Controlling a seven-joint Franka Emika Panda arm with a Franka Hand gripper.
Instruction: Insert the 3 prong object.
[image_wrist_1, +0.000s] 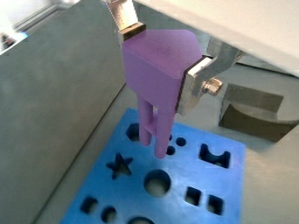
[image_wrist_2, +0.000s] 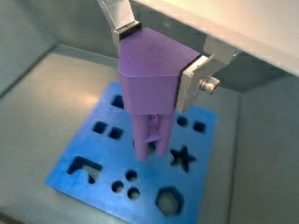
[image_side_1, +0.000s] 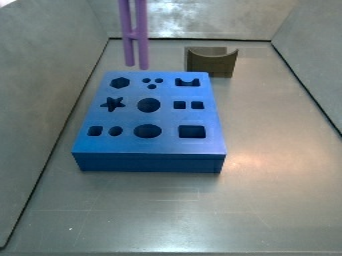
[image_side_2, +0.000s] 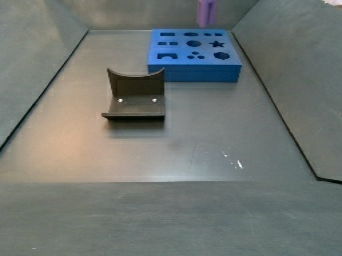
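Observation:
My gripper (image_wrist_1: 162, 52) is shut on the wide upper body of the 3 prong object (image_wrist_1: 156, 79), a light-purple piece whose parallel rods hang straight down. Both wrist views show this grip (image_wrist_2: 158, 61). The silver fingers (image_wrist_2: 193, 74) press on its two sides. The rod tips hang over the blue block (image_wrist_1: 176, 188), near its small round holes; I cannot tell whether they touch it. In both side views only the rods (image_side_1: 134, 30) show, by the block's edge (image_side_2: 207, 12); the gripper itself is out of frame there.
The blue block (image_side_1: 147, 110) has star, round, square and notched holes and lies on the grey floor (image_side_2: 174, 140) of a walled bin. A dark olive-brown curved block (image_side_1: 210, 62) stands apart from it and also shows in the other side view (image_side_2: 134, 97).

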